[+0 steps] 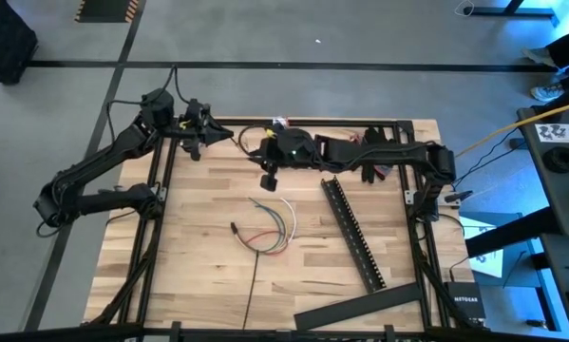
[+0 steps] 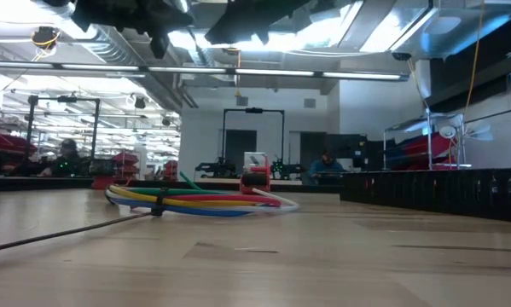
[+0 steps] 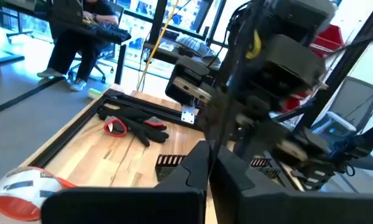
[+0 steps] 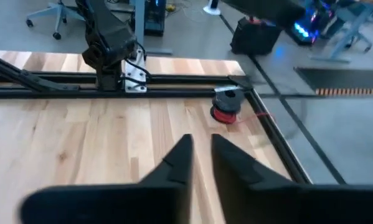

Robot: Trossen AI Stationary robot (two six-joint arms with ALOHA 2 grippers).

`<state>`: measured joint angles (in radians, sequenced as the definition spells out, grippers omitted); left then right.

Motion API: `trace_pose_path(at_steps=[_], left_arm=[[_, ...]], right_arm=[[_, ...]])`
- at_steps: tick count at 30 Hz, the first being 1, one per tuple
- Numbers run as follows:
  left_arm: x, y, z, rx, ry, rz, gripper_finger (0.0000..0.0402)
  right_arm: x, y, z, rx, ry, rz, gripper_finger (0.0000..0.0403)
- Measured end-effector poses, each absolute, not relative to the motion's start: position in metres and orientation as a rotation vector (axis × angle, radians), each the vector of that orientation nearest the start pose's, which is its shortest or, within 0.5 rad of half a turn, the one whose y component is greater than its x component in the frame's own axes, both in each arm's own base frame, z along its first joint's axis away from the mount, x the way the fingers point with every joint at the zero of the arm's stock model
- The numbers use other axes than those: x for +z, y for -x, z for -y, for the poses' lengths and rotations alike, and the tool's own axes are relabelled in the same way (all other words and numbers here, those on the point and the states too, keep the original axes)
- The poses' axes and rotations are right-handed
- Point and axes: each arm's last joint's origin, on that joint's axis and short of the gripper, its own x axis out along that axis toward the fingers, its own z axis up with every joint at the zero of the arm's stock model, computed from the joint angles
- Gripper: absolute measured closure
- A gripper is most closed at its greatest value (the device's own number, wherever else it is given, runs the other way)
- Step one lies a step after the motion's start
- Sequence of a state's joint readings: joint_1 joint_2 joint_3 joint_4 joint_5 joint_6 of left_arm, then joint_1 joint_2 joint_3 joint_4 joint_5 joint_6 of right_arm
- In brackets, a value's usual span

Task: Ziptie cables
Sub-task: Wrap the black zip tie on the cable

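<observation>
Butcher-block table framed by black rails, open workshop floor beyond. My left gripper sits raised at the far left corner, fingers pressed together on a thin dark strip. My right gripper hangs just inside the far edge near the middle, fingers parted by a narrow gap, empty. The cables lie loose on the wood just ahead of my right gripper, well apart from the left; a black strip trails from them. The slotted bar lies beside my right arm.
</observation>
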<state>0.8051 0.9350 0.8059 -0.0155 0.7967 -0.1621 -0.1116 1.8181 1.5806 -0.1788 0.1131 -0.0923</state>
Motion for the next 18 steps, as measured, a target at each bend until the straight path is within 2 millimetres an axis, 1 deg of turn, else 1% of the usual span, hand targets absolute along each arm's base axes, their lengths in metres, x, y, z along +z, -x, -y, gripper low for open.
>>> trace_pose_path(at_steps=[3, 5, 7, 10, 11, 14, 18], left_arm=[[0.336, -0.148, -0.125, 0.016, 0.255, -0.087, 0.0401], [0.336, -0.144, -0.121, 0.017, 0.267, -0.100, 0.0401], [0.335, -0.140, -0.116, 0.019, 0.284, -0.127, 0.0401], [0.328, -0.136, -0.106, 0.027, 0.301, -0.200, 0.0401], [0.325, -0.134, -0.103, 0.036, 0.304, -0.234, 0.0401], [0.314, -0.130, -0.092, 0.062, 0.324, -0.362, 0.0401], [0.302, -0.126, -0.076, 0.065, 0.352, -0.518, 0.0401]], right_arm=[[0.332, -0.410, 0.049, -0.211, 0.040, -0.494, 0.0292], [0.331, -0.404, 0.049, -0.211, 0.023, -0.563, 0.0261], [0.326, -0.402, 0.047, -0.182, -0.014, -0.618, 0.0236], [0.313, -0.406, 0.044, -0.088, -0.094, -0.671, 0.0211], [0.304, -0.408, 0.043, -0.058, -0.118, -0.693, 0.0205], [0.278, -0.416, 0.036, -0.009, -0.148, -0.737, 0.0200], [0.248, -0.431, 0.016, 0.047, -0.135, -0.744, 0.0199]])
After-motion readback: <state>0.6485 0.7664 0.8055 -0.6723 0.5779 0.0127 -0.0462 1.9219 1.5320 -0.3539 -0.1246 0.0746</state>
